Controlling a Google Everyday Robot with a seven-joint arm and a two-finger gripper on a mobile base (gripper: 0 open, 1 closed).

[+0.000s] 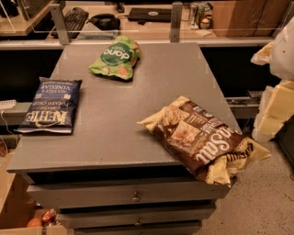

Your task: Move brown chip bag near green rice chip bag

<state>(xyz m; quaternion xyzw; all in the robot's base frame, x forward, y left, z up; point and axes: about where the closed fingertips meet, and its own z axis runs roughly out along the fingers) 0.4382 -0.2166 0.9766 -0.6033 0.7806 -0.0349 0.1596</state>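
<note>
The brown chip bag [202,140] lies flat at the front right corner of the grey table [133,114], and its pale yellow end hangs over the table edge. The green rice chip bag [115,57] lies at the far side of the table, left of centre, well apart from the brown bag. My gripper [272,110] shows as pale blocks at the right edge of the view, off the table's right side, above and to the right of the brown bag and not touching it.
A dark blue chip bag [53,104] lies at the table's left edge. Drawers with knobs [135,198] sit below the tabletop. Behind the table, a desk holds a keyboard [73,19], a laptop [149,13] and cans [198,13]. Metal posts [176,20] stand at the back.
</note>
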